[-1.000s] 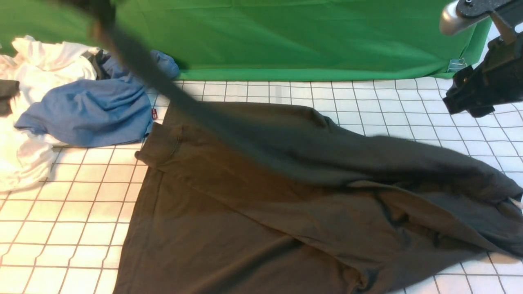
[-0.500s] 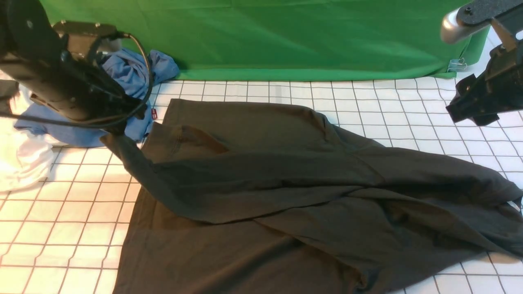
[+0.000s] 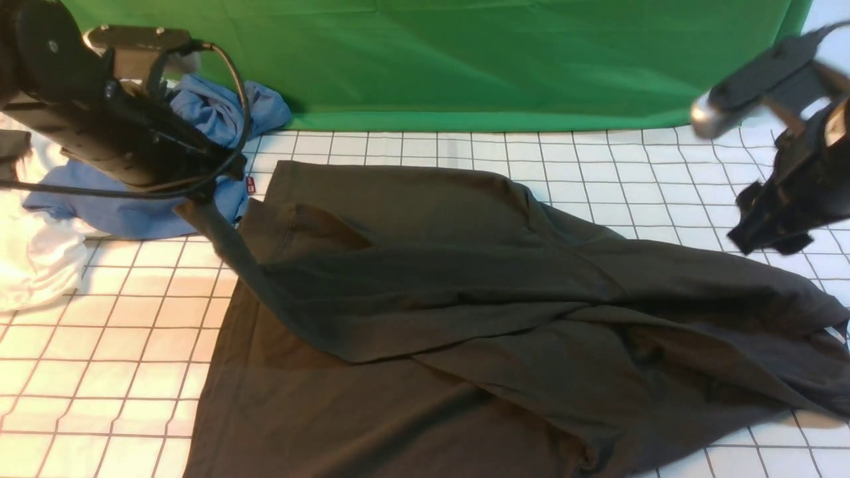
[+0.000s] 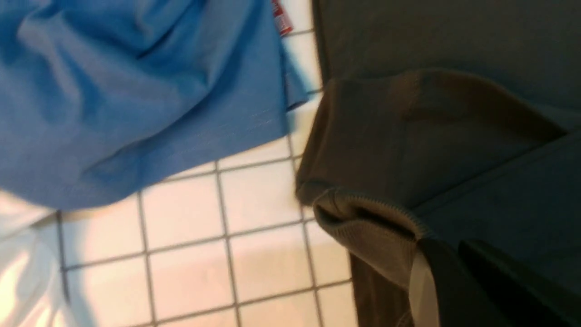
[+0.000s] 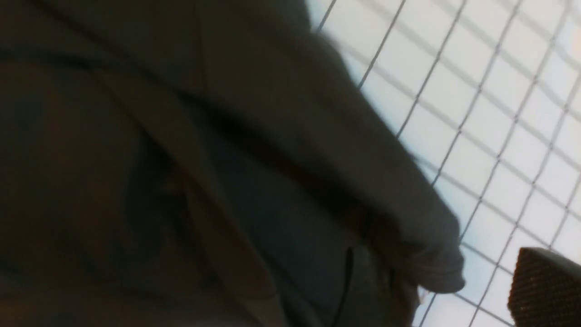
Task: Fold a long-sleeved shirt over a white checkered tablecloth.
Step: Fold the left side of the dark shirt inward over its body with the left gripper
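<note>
The large dark grey cotton long-sleeved shirt [image 3: 465, 285] lies spread but rumpled on the white, grid-lined checkered tablecloth [image 3: 99, 345] over the counter. Folding looks barely begun: one sleeve is drawn across the body, no clean fold is set, and the right side is bunched. The left arm reaches low at the far left, and the left pincer [image 3: 199, 196] is clamped tight on the ribbed sleeve cuff [image 4: 363, 222]. The right pincer [image 3: 764, 236] hovers above the shirt's right edge, spread wide, holding nothing.

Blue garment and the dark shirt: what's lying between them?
Only a narrow strip of bare white checkered tablecloth separates the blue garment from the long-sleeved shirt, clearest in the left wrist view. The blue garment's red tag sits at that edge.
</note>
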`<state>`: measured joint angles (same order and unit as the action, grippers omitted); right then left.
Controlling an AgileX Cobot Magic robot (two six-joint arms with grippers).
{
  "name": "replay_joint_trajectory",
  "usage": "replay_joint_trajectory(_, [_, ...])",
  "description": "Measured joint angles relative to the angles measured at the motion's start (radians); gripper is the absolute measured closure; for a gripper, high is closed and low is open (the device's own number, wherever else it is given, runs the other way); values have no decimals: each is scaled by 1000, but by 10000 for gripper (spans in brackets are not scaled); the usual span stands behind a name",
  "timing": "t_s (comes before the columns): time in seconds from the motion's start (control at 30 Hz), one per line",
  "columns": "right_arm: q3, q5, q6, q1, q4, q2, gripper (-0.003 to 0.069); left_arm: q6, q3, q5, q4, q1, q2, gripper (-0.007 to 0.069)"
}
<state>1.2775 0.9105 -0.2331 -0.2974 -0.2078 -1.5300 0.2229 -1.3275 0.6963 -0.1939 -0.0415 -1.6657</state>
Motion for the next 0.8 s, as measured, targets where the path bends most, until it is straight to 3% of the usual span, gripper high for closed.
replay_joint_trajectory(0.3, [-3, -75, -104, 0, -2, -143, 206, 37, -112, -7, -45, 0, -3, 650])
replay_joint_trajectory(0.57, [-8, -236, -232, -38, -4, -220, 206, 42, -284, -68, -89, 0, -3, 650])
replay_joint_trajectory(0.8, [-8, -262, -262, -53, -4, -229, 206, 69, -451, -103, -144, 0, -4, 648])
